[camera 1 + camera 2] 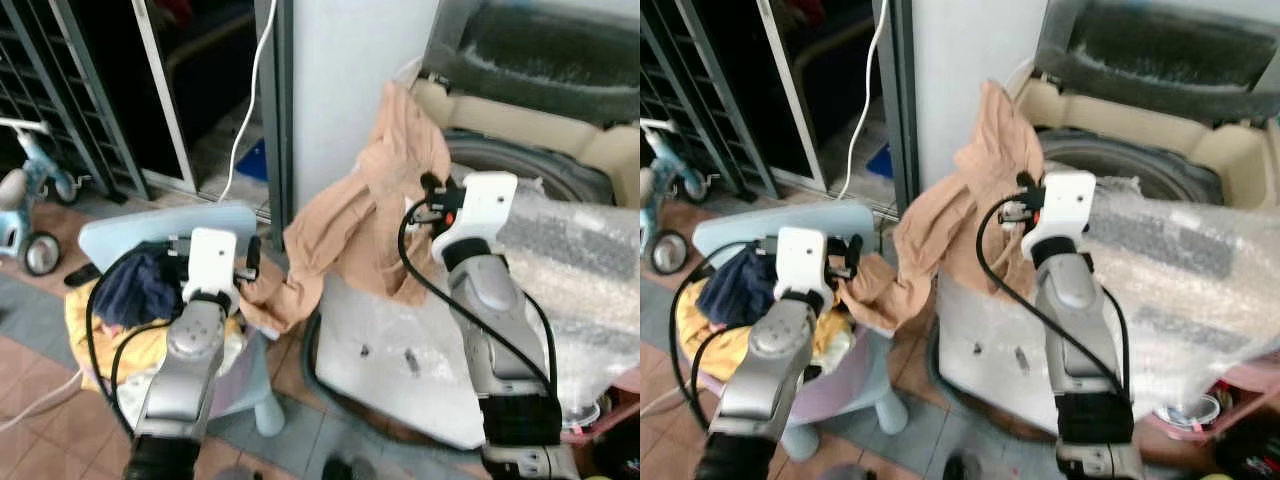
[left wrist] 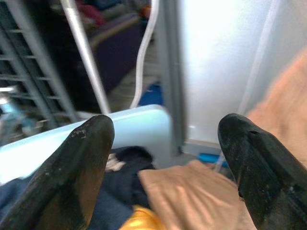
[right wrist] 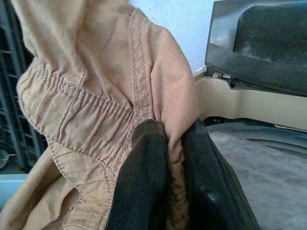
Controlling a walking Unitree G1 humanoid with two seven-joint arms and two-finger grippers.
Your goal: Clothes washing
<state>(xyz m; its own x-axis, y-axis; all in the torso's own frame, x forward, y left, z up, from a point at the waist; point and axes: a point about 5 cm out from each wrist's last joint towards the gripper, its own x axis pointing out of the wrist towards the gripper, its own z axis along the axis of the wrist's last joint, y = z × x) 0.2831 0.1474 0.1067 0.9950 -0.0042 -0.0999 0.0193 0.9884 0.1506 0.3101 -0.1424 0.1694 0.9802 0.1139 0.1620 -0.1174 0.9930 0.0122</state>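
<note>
1. Right wrist view showed the tan garment (image 3: 96,91) pinched between the right gripper (image 3: 175,143)'s closed fingers, raised beside the washing machine (image 1: 520,160).
2. Its lower end draped toward 8 o'clock, onto the clothes pile (image 1: 140,290) on a pale blue chair (image 1: 150,225).
3. Left gripper (image 2: 165,139) hung wide apart over that pile, holding nothing.
4. Bubble wrap (image 1: 580,260) covered the machine's top at 3 o'clock; its drum was hard to make out.

Tan garment (image 1: 350,225) — crumpled, hanging beside the washer (image 1: 520,160), lower end trailing

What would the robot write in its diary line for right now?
task: clothes washing | right hand: shut on tan pants, lifted beside washer | left hand: open over clothes pile
</note>
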